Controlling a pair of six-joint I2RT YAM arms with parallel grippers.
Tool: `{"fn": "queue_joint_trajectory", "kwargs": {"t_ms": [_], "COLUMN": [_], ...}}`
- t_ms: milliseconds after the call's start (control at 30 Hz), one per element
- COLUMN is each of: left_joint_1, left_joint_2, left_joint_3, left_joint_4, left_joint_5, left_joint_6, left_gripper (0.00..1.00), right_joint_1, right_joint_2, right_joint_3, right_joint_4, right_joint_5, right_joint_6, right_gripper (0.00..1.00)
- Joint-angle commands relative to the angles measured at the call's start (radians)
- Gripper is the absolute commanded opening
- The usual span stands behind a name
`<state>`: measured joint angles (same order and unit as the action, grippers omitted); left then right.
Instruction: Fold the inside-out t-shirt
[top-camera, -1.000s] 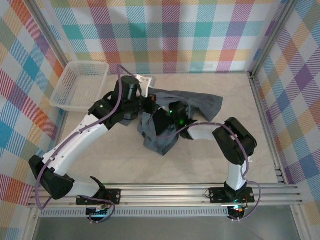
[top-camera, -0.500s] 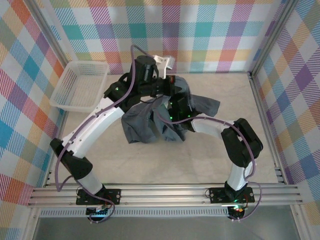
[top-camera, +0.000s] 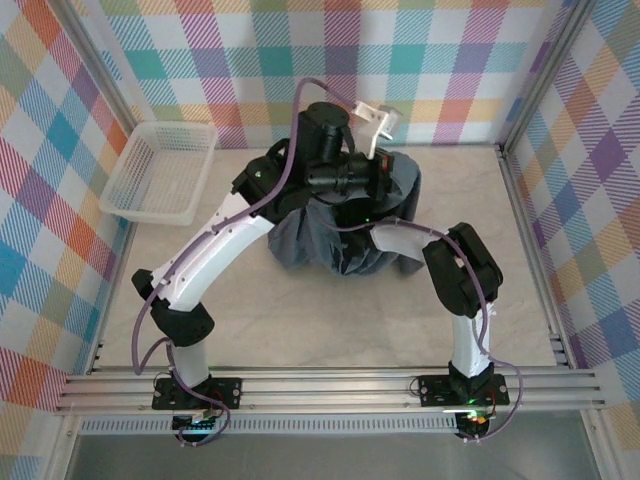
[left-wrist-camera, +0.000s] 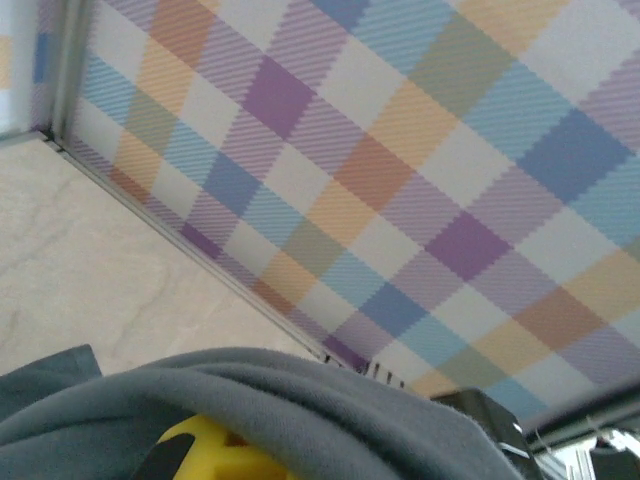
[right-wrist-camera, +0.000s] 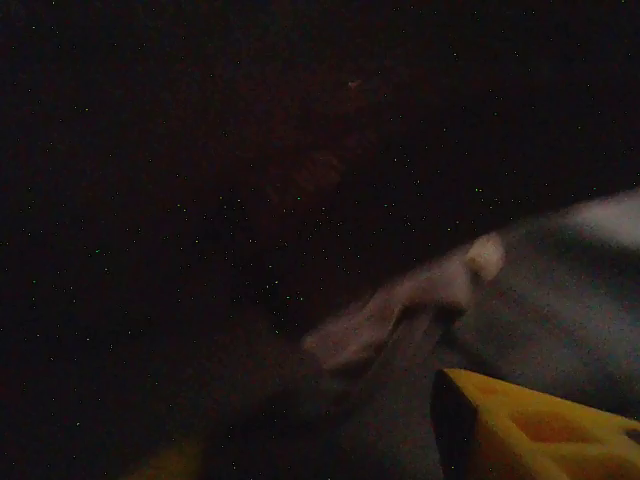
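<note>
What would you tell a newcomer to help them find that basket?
Start at the pale table walled by colourful checked panels. In its far left corner sits the basket: white, shallow, latticed plastic, unlike the bunched grey t-shirt mid-table.

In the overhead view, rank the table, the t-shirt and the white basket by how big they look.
1. Table, clearly the largest.
2. T-shirt, though it is bunched and raised toward the camera, so this is unsure.
3. Basket, looks close to the t-shirt.

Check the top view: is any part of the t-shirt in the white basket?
No, the t-shirt is bunched up to the right of the basket, with bare table between them.
</note>
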<state>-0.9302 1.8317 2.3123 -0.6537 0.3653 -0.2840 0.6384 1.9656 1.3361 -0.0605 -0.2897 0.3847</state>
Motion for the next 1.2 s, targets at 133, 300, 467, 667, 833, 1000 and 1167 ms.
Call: {"fn": "queue_joint_trajectory", "kwargs": {"t_ms": [133,300,467,667,833,1000,1167], "left_joint_1": [-0.079,-0.128,-0.149,-0.148,-0.142,0.065,0.378], "left_joint_2": [-0.148,-0.210,-0.272,-0.269,-0.232,-0.070,0.035], "left_joint_3": [-0.063,-0.068,-0.065,-0.076,-0.096,0.052,-0.034], "left_joint_4": [-0.064,-0.052,-0.033,-0.049,-0.063,-0.256,-0.310], "left_joint_5": [-0.151,-0.191,-0.322,-0.371,-0.621,-0.764,-0.586], "left_joint_6": [0.305,0.400,0.476,0.491,0.469,0.310,0.143], "left_gripper": [0.00,0.00,0.00,0.00,0.00,0.00,0.00], "right_joint_1": [-0.034,-0.034,-0.030,0.012,0.010,0.016,0.045], "right_joint_2": [0.094,0.213,0.269,0.318,0.203,-0.026,-0.280], "right_joint_3": [0.270,0.359,0.367,0.325,0.222,0.110,-0.048], "right_joint_4": [-0.562,-0.772,-0.855,-0.865,-0.730,-0.573,-0.465], "right_joint_5": [-0.002,0.129,0.159,0.176,0.058,-0.075,-0.147], "right_joint_6": [-0.014,-0.093,-0.124,-0.131,-0.110,-0.134,-0.163], "right_gripper": [0.80,0.92,0.93,0.80,0.09,0.00,0.00]}}
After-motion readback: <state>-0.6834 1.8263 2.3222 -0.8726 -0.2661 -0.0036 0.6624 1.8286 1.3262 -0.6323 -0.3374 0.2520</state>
